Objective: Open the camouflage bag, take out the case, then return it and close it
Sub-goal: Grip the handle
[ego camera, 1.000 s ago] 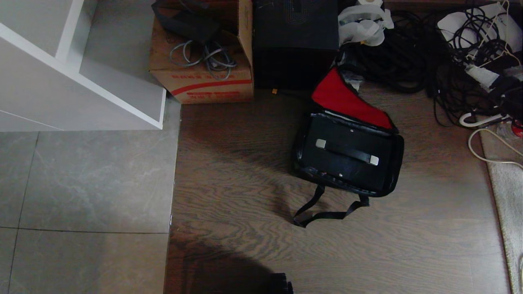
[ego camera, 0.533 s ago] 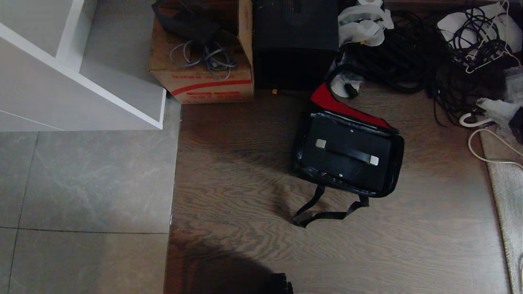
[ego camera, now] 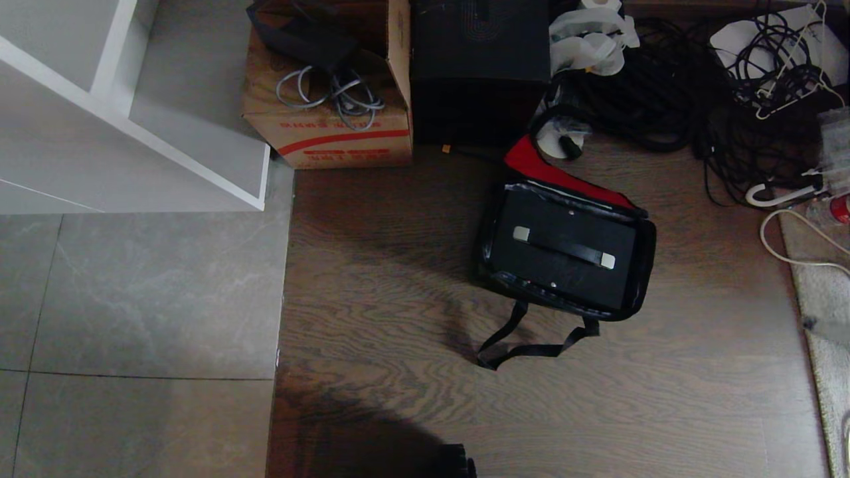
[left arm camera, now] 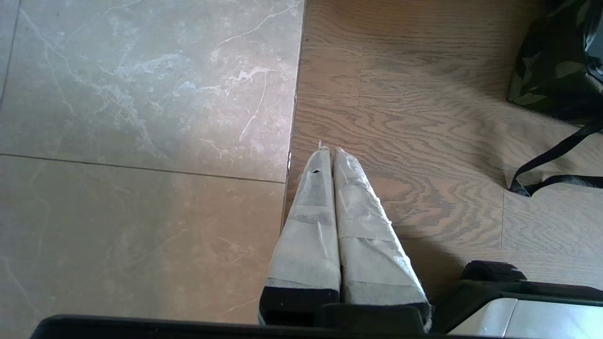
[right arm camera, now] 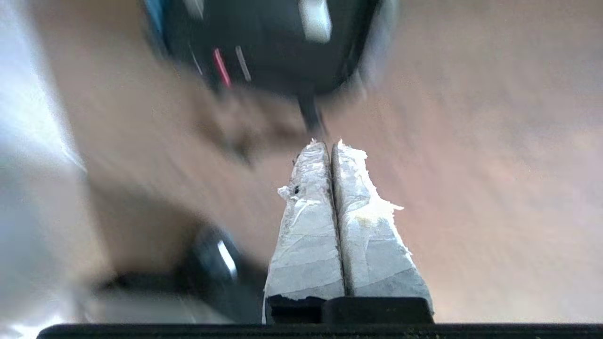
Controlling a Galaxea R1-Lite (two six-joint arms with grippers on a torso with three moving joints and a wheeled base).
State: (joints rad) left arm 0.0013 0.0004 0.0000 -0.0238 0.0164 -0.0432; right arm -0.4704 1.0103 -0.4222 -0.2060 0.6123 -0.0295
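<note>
The camouflage bag (ego camera: 643, 265) stands open on the wood floor, its red lid panel (ego camera: 551, 174) flopped back. Inside sits the black case (ego camera: 564, 269), its flat handle (ego camera: 563, 247) facing up between pale end mounts. The bag's shoulder strap (ego camera: 524, 348) trails toward me. My right gripper (right arm camera: 325, 142) is shut and empty above the floor, short of the blurred bag (right arm camera: 268, 52). Over the seam between tile and wood, my left gripper (left arm camera: 330, 150) hangs shut and empty, with the bag's camouflage side (left arm camera: 541, 70) off to one side. Neither gripper shows clearly in the head view.
Behind the bag stand a brown carton (ego camera: 332, 129) and a tall black box (ego camera: 478, 66). Tangled cables (ego camera: 664, 86) fill the back right. A white shelf unit (ego camera: 133, 133) is at the back left, and a pale rug (ego camera: 823, 292) lies at the right edge.
The red lid panel has dropped lower and further back, uncovering a white roll behind it. The bag and case have stayed put.
</note>
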